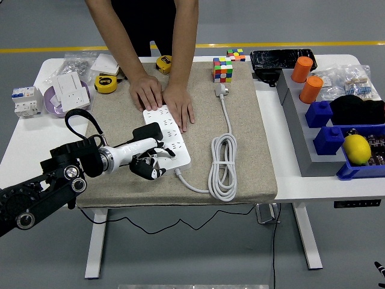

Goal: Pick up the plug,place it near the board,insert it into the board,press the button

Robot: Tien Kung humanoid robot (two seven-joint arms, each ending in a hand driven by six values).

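A white power strip lies on the beige mat, running from the person's hands toward me. A black plug stands on the strip's left side, and its black cable loops away to the left. My left hand sits at the strip's near left corner, just below the plug. One finger reaches over the top of the strip's near end, and the hand holds nothing. The person at the far side presses both hands flat on the strip's far end. My right hand is out of sight except for its fingertips at the lower right edge.
The strip's white cord lies coiled on the mat to the right and ends in a white plug near a colour cube. Tape measures and socket parts lie far left. Grey and blue bins stand to the right.
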